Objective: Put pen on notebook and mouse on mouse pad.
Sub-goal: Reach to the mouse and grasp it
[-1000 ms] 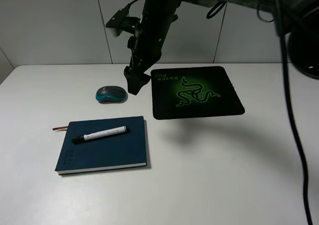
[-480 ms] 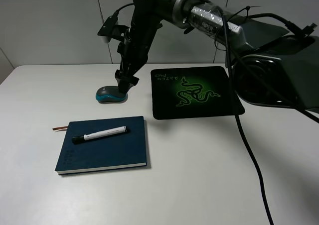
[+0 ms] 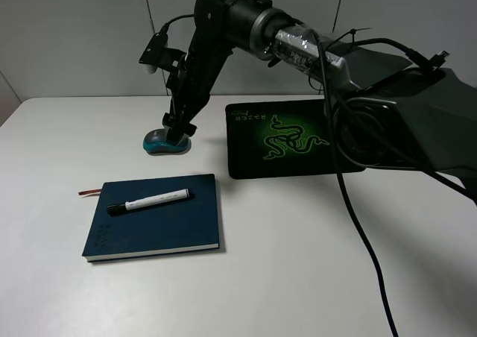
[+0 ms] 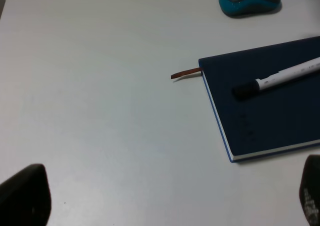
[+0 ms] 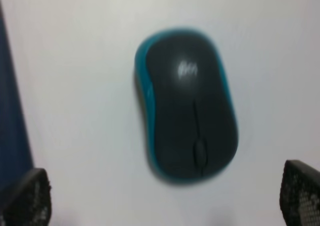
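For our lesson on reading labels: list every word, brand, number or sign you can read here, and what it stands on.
No text can be read.
On the mouse pad: green lettering by one edge, too small; green snake emblem.
On the mouse: pale logo, blurred.
On the pen: barrel print, too small.
On the notebook: faint cover marks, unreadable.

The right gripper [image 3: 177, 130], a second ago hanging by the left edge of the mouse pad [image 3: 337, 132], now sits lower and further left, directly over the mouse [image 3: 158, 145].
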Available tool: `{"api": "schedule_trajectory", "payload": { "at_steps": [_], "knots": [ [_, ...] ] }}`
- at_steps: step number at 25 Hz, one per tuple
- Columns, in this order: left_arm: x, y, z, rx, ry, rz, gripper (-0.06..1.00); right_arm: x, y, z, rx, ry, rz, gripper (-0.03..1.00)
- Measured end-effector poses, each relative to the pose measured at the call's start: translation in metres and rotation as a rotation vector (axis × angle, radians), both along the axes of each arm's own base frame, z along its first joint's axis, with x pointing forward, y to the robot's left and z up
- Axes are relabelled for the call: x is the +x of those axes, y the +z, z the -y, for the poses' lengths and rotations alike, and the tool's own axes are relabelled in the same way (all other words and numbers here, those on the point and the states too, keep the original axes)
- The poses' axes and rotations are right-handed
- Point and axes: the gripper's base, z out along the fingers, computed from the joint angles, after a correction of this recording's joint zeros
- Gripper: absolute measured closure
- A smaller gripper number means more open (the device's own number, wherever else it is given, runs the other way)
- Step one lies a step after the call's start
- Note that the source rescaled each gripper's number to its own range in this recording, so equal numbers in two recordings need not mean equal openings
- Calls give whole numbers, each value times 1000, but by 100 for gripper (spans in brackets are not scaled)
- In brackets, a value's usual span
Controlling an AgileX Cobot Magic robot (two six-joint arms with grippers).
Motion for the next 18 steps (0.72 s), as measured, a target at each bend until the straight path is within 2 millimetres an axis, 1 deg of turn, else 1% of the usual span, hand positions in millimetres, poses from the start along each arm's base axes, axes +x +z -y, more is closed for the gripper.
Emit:
{"api": "schedule_trajectory", "payload": {
  "at_steps": [3,7,13,18],
  "knots": [
    [0,0,0,0,0,0,-6,-1,-2,-7,24,4,22,-3],
    [0,0,0,0,0,0,-6,1,-6,-10,60,-4,37,-3],
    [0,0,0,0,0,0,-6,2,-16,-14,81,-2,32,-3],
    [0,0,0,0,0,0,-6,5,-16,-15,103,-13,55,-3]
  ]
}}
